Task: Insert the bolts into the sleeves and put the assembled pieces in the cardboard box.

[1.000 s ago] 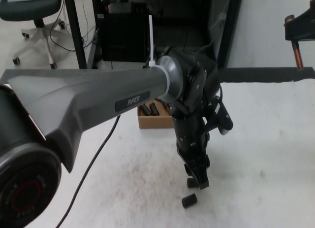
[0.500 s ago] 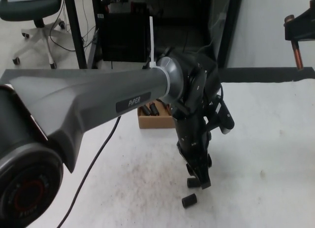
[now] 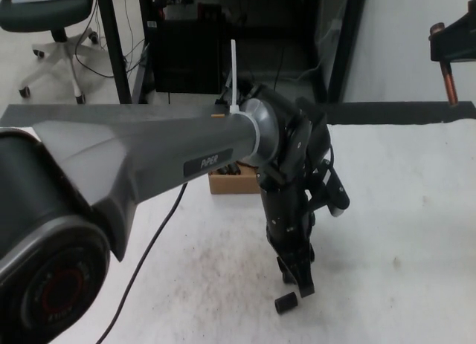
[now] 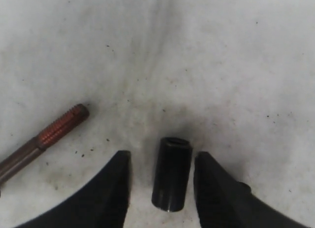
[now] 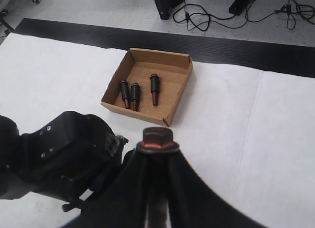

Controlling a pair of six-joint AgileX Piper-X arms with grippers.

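In the high view, the left arm (image 3: 149,154) stretches across the white table (image 3: 401,210) and bends down at the wrist. Its left gripper (image 3: 297,281) hangs just above a loose black sleeve (image 3: 286,303) lying on the table. The cardboard box (image 3: 234,184) sits behind the arm, well apart from the sleeve. At the far edge, the right gripper (image 3: 452,43) is raised high, with a copper bolt (image 3: 450,84) hanging down from it.

In the left wrist view, the left gripper (image 4: 162,164) is spread moderately, with one finger on each side of the sleeve (image 4: 171,176). A thin gap shows on both sides, so the sleeve is bracketed but not yet clamped. The threaded end of a second bolt (image 4: 54,132) appears to rest on the table nearby, clear of the sleeve.

In the right wrist view, the right gripper (image 5: 157,156) is closed on its bolt (image 5: 157,141), with the hexagonal head standing just past the fingertips. Beyond it the box (image 5: 160,57) holds three assembled pieces (image 5: 134,96) lying side by side on its floor.

Judging by this, the task is partly done. Three pieces are already boxed, and a fourth pairing looks to be in hand, with the bolt gripped and the sleeve about to be grasped. That sleeve has yet to be lifted, joined to the bolt and put in the box. The second bolt suggests at least one more piece remains, though I cannot see a sleeve for it.
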